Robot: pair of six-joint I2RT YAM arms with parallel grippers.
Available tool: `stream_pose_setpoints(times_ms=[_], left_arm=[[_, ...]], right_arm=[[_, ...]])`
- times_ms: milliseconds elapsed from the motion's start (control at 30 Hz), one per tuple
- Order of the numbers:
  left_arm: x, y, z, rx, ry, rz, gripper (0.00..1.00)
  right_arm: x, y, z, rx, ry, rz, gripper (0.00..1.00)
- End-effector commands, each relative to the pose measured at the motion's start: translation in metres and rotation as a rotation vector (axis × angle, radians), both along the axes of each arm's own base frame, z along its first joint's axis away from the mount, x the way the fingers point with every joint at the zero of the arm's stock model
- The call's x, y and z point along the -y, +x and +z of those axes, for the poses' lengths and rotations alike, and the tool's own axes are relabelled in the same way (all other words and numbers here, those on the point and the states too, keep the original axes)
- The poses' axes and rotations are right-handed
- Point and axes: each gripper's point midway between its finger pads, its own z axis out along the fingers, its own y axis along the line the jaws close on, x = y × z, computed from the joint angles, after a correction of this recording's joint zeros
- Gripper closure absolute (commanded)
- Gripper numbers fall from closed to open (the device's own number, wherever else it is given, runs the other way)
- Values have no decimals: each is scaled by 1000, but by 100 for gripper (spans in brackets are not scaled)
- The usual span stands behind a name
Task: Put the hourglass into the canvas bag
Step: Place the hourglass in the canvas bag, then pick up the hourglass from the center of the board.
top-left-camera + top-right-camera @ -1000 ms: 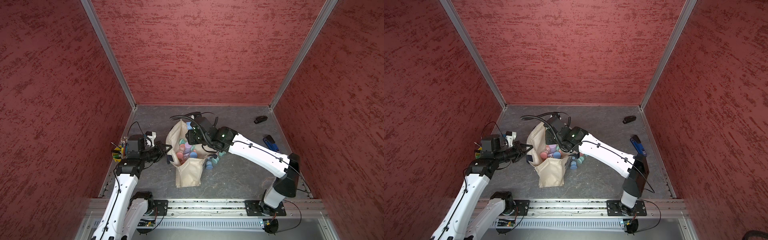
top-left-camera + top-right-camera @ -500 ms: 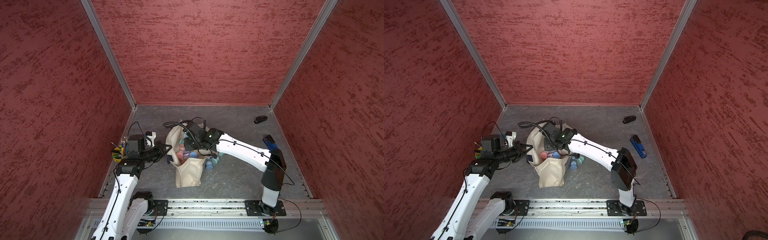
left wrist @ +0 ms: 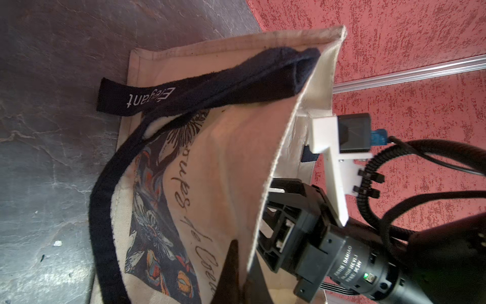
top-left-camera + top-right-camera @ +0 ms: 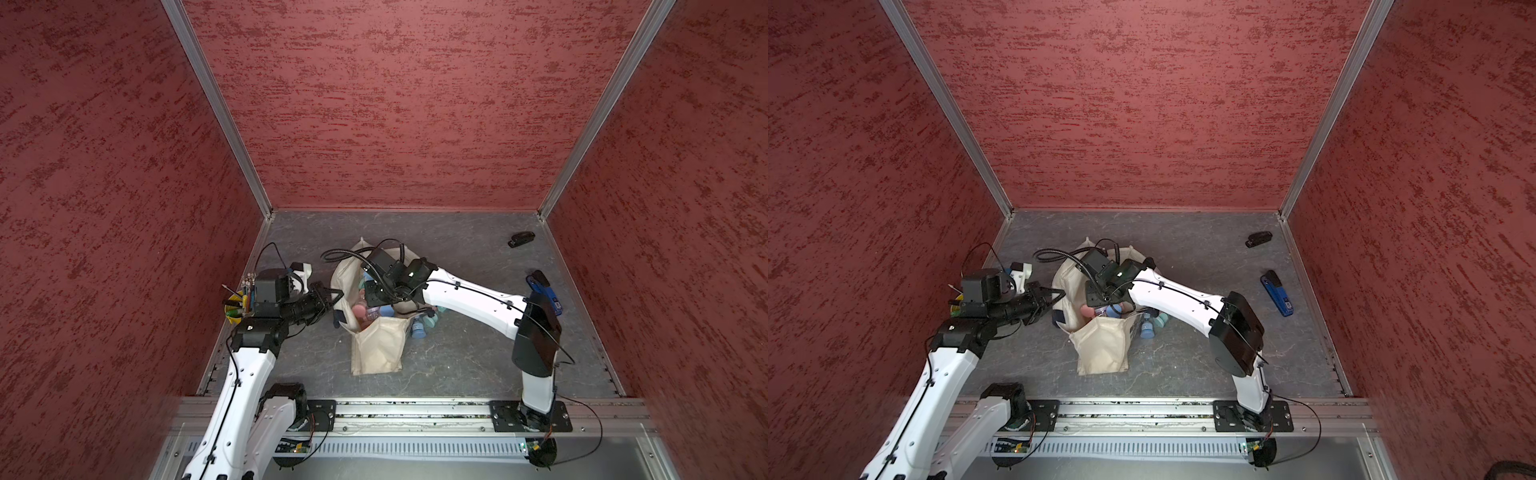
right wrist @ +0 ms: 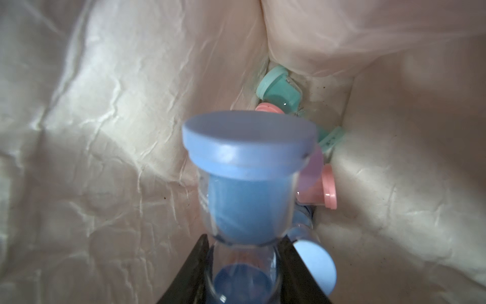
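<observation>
At 9 o'clock of the canvas bag [image 4: 376, 349], the left end effector [image 4: 332, 296] is pressed together on the bag's rim. In the left wrist view the cream cloth edge is caught between its dark fingers [image 3: 231, 263], which holds the mouth agape. The bag sits near the middle of the tabletop [image 4: 457, 365].

Reaching in from 3 o'clock, the right end effector [image 5: 244, 263] is down inside the bag and pinches the blue hourglass [image 5: 249, 168] by its narrow neck. That hourglass is within the cloth walls but not yet let go. Deeper in lie a teal hourglass [image 5: 281, 89] and a pink hourglass [image 5: 320, 189], already stowed.

At 4 o'clock, just outside the bag, a second blue hourglass [image 4: 417, 330] and an outer teal hourglass [image 4: 431, 321] rest on the tabletop.

By my reading the task is well along. What remains is releasing this one, withdrawing the arm, and collecting the strays.
</observation>
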Motion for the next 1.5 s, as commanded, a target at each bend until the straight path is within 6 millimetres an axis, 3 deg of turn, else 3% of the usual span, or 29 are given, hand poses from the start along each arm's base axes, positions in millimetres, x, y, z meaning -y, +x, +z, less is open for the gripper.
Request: stream_pose_setpoints(times_ms=[0,67,233,333,467,600,767,900,1167,1300,1467], left_arm=[[1,2,15,51,7,-13,100],[1,2,15,52,6,-13,100],[1,2,13,47,8,-13,100],[1,2,11,47,10,-13,100],[1,2,10,44,11,-12,100],[1,2,9,44,14,-12,100],[0,1,8,42,20,-10,100],[-1,1,8,43,22,-6,99],[-1,0,8,42,28,-7,93],[-2,0,7,40,29,-6,93],[-2,-1,7,37,29,-6,93]], right_arm=[[-12,4,14,17,65,-2,100],[-12,5,13,18,67,-9,95],[-12,7,25,42,90,-19,57],[-11,9,38,66,113,-23,47],[-7,12,55,100,127,-38,43],[7,17,85,177,148,-83,42],[41,26,127,298,169,-196,42],[87,38,144,348,179,-332,40],[169,51,126,285,233,-511,37],[199,56,98,219,218,-577,36],[221,60,63,149,197,-614,36]])
